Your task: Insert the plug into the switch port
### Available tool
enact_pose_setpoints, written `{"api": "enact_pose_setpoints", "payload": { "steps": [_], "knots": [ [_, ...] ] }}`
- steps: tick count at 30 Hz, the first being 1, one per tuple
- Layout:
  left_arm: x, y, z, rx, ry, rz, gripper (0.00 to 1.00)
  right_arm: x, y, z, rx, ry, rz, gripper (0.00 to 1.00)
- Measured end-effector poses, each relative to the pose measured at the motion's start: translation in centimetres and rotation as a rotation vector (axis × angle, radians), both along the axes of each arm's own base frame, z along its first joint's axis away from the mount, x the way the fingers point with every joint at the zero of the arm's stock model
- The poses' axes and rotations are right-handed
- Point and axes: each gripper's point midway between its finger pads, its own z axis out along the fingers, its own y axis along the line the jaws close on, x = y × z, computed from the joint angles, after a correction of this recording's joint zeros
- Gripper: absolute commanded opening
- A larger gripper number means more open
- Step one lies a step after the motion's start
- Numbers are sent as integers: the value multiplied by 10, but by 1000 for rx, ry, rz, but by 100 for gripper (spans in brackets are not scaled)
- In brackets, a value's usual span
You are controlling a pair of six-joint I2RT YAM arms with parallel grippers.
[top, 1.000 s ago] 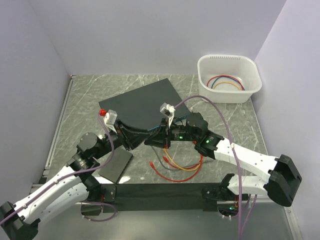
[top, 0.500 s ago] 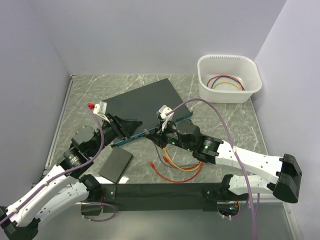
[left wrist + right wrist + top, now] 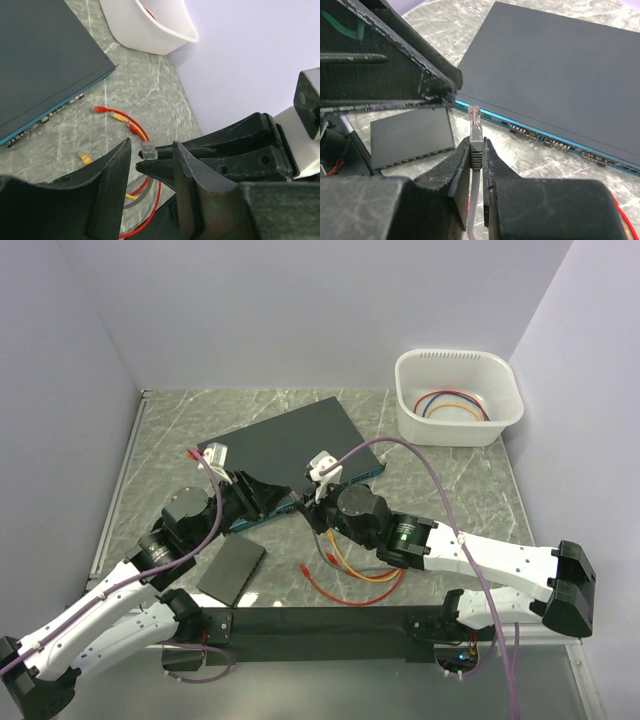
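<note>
Left gripper [image 3: 151, 148] moved up to plug [image 3: 474, 120]; one plug, one switch [image 3: 560, 70].

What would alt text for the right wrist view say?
The right gripper pinches the plug by its grey boot, clear tip pointing up, short of the switch and its teal row of ports. The left gripper looms dark at upper left.

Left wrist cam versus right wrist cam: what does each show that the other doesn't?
Left wrist only: the white tub and spare red and yellow cable ends lying on the table. Right wrist only: the small black slab. Both: the plug pinched in the right gripper, and the switch with its teal port row.
</note>
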Motion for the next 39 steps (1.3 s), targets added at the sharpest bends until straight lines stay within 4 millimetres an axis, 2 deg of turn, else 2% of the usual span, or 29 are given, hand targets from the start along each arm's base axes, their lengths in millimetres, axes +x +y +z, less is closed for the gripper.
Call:
{"api": "enact_pose_setpoints", "payload": {
  "steps": [6, 12, 18, 25, 32, 39],
  "knots": [
    [1, -6, -3, -1, -6, -15, 44, 0, 4, -4, -11, 5, 8, 0],
    [-6, -3, -3, -12, -75, -38, 42, -12, 8, 2, 82, 45, 139, 0],
    [-14, -4, 8, -43, -150, -80, 41, -5, 2, 12, 176, 94, 213, 0],
    [-20, -15, 3, -57, -186, -150, 40, -26, 11, 22, 227, 121, 345, 0],
    [-22, -18, 5, -58, -204, -169, 34, -33, 15, 28, 266, 143, 420, 0],
    [-28, -12, 10, -73, -236, -169, 33, -34, 15, 21, 303, 197, 482, 0]
  ]
}}
